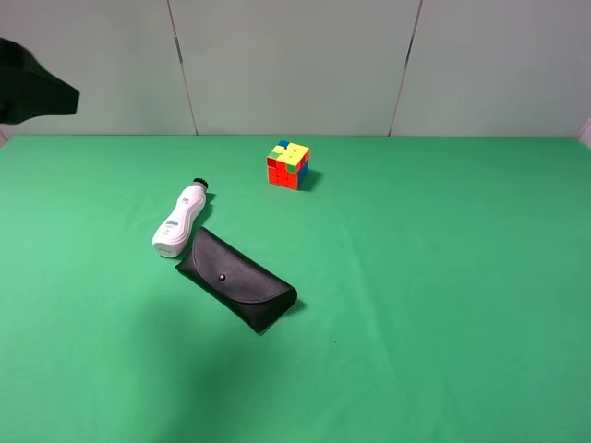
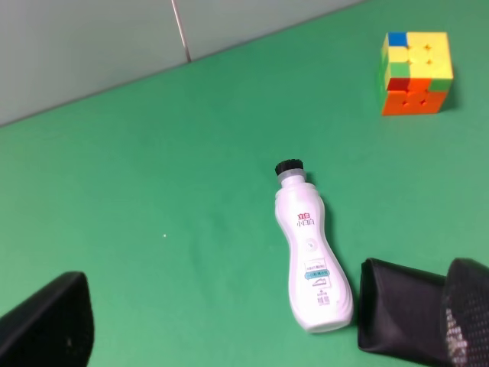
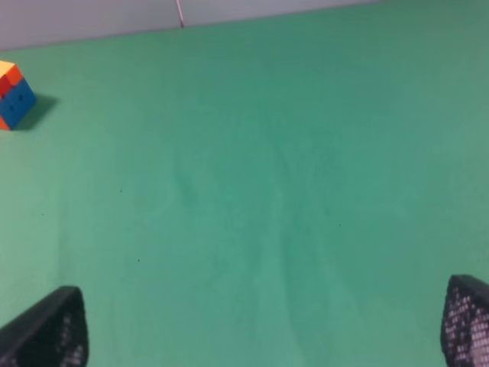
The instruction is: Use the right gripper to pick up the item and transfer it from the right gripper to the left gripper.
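The item lies flat on the green table, a white contoured bottle with its black brush cap pointing toward one o'clock in the high view and its broad base toward seven o'clock. It sits left of the table's middle. Nothing grips it.

Just beside its base, at about four o'clock from the bottle, lies the black glasses case, set slantwise with its snap button facing up; the case's upper end comes very close to the bottle's side, and whether they touch cannot be told. At about two o'clock from the bottle, well apart, stands the puzzle cube near the far edge of the table, in front of the grey wall.

The left gripper shows in its wrist view as two dark fingertips at the edges of the picture, spread wide, with nothing between them but cloth, the bottle and an end of the case below. A dark part of the left arm juts in at ten o'clock in the high view.

The right gripper is likewise spread wide in its own wrist view, both tips apart over bare green cloth, the cube at the far edge of that picture. It holds nothing and is not seen in the high view
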`<state>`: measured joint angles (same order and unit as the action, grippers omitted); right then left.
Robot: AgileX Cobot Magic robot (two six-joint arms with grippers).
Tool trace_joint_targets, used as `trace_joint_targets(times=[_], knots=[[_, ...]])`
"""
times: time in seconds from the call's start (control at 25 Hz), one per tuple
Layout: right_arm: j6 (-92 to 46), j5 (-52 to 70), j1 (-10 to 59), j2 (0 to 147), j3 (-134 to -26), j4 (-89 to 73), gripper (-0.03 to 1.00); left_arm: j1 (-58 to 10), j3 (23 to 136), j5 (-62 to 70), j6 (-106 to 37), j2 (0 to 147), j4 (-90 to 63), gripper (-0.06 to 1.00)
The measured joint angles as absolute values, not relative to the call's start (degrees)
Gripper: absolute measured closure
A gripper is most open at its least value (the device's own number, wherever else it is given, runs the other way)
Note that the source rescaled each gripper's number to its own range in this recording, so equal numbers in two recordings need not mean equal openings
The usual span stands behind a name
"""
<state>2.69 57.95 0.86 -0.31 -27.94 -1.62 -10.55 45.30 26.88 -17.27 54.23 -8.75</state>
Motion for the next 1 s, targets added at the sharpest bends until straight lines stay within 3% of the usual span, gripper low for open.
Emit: trace_joint_targets(times=[1.0], knots=[[2.69, 57.94, 0.86, -0.31, -27.94, -1.62, -0.03, -10.55, 38.79, 51.86, -14.75, 20.36, -7.93, 0.12]])
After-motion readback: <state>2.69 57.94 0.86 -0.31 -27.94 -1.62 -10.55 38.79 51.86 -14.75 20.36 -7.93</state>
